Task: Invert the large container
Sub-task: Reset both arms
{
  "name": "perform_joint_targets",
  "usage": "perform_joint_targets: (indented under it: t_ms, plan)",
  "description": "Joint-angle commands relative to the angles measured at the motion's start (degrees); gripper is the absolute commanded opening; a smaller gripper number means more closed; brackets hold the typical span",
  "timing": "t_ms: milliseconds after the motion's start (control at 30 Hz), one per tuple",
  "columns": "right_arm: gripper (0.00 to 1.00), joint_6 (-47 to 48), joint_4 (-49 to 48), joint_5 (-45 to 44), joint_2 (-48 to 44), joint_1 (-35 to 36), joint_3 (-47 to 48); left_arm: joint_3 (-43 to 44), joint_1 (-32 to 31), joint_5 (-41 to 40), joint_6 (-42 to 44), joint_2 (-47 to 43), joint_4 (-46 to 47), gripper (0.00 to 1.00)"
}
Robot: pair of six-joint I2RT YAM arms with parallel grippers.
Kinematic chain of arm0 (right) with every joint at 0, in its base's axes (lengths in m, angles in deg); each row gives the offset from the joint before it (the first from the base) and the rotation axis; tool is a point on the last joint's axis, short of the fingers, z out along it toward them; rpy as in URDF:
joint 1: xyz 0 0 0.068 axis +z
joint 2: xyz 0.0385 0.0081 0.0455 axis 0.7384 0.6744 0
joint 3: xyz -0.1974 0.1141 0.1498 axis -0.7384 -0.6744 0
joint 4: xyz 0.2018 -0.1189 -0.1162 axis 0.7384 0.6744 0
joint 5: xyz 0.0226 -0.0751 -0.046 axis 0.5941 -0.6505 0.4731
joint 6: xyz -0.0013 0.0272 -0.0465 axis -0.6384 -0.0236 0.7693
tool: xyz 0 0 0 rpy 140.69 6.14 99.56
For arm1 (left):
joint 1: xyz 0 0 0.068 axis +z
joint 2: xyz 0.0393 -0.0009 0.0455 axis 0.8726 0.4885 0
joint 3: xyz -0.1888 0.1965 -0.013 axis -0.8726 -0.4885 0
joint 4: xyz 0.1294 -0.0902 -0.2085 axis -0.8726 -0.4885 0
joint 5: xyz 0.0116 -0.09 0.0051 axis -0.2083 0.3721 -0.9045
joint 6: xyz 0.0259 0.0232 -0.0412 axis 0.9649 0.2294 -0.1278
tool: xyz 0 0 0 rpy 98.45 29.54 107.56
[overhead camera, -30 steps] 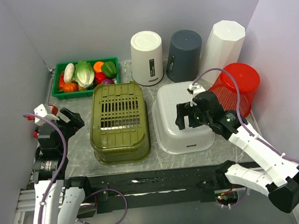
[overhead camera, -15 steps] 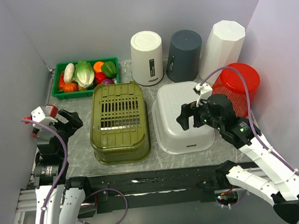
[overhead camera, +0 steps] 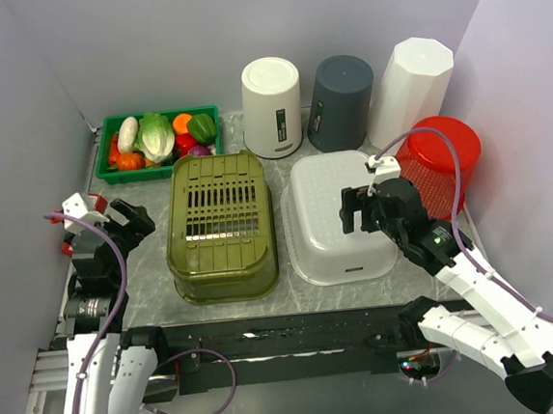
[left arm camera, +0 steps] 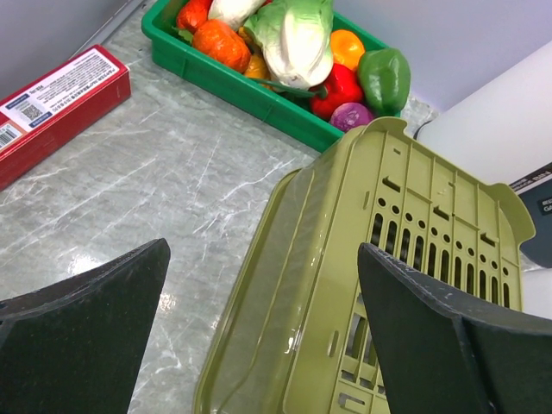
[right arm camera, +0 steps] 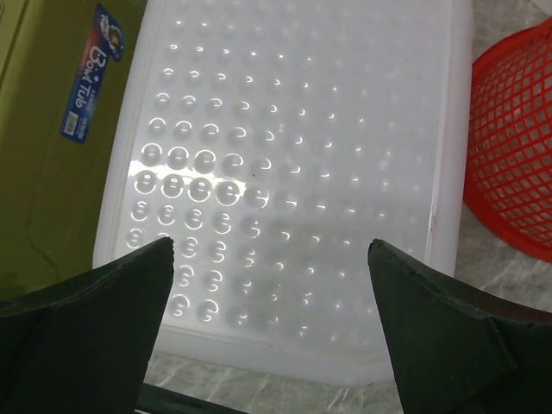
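Desk: grey marbled top; both arm bases sit at its near edge
Left gripper: above the near left part of the desk; jaws spread wide with nothing held; in the wrist view it looks down on the crate's left side and on bare desk
Red box: lies flat at the left edge, near the tray; printed white label on top
Tray: green, at the far left corner; filled with toy vegetables; a pale cabbage lies across the top
Crate: olive, the larger of the two middle containers; left of centre, bottom up, slotted base on top and rim on the desk; just beside the tub with a narrow gap between them
Bins: three in a row along the far edge, closed ends up; round bin in white behind the crate's right corner; grey bin behind the tub; faceted bin in white nearest the far right corner
Tub: white, right of centre, bottom up; dimpled base on top, rim on the desk
Right gripper: hangs over the tub's right half; jaws wide apart, gripping nothing; the wrist view shows the dimpled base below and between the fingers
Basket: red mesh, at the right edge, bottom up; just beside the tub's far right corner
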Motion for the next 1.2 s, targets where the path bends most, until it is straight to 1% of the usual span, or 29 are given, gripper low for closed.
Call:
perform_joint_targets:
  t_ms: [0,433,1167]
  plan:
    - [1.0,-0.8,-4.4,-3.6,-2.1,-0.2,-1.2,0.8,0.1,-1.2,0.5,0.6,1.5,0.96]
    - [1.0,-1.0,-4.9,-4.3,-2.2,-0.3,-2.8,0.6,0.2,-1.3,0.7,-0.1,1.6,0.96]
    - [1.0,-2.0,-5.9,-3.0,-1.0,-0.3,-3.9,1.3,0.5,-0.9,0.4,2.4,1.2,0.96]
